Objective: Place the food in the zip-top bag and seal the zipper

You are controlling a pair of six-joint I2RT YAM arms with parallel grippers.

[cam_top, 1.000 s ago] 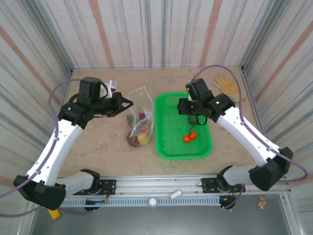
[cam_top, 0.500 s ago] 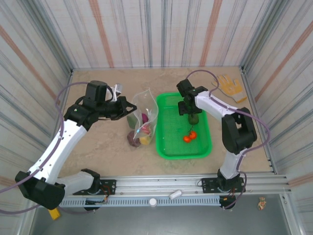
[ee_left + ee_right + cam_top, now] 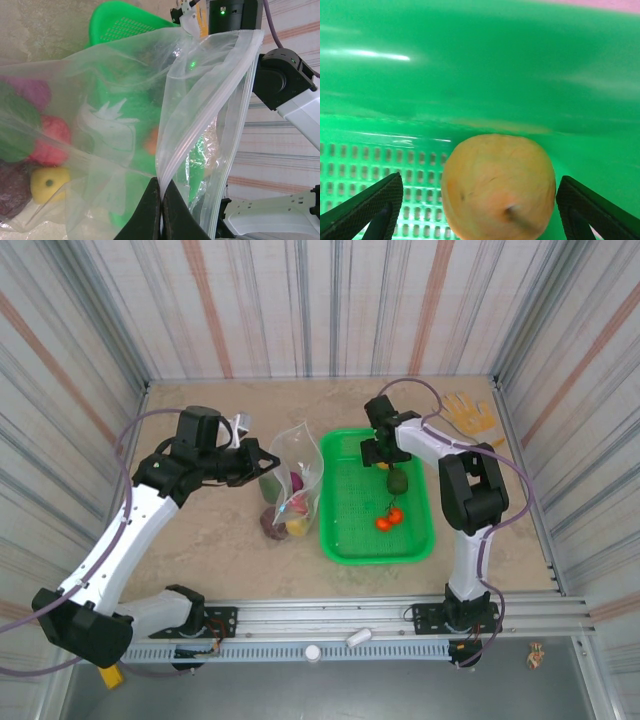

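Right wrist: right claw (image 3: 480, 220) apart around yellow-orange fruit (image 3: 497, 187), green basket wall (image 3: 470, 75) behind; left claw (image 3: 161, 200) clamps zip-top bag (image 3: 210, 100).

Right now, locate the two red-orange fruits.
Top view: the two red-orange fruits lie in the green basket, right of the bag, just below the dark fruit.

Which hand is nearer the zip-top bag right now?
Left. The left hand pinches the zip-top bag at its mouth edge; the right hand is apart from it, open over a yellow-orange piece inside the green basket.
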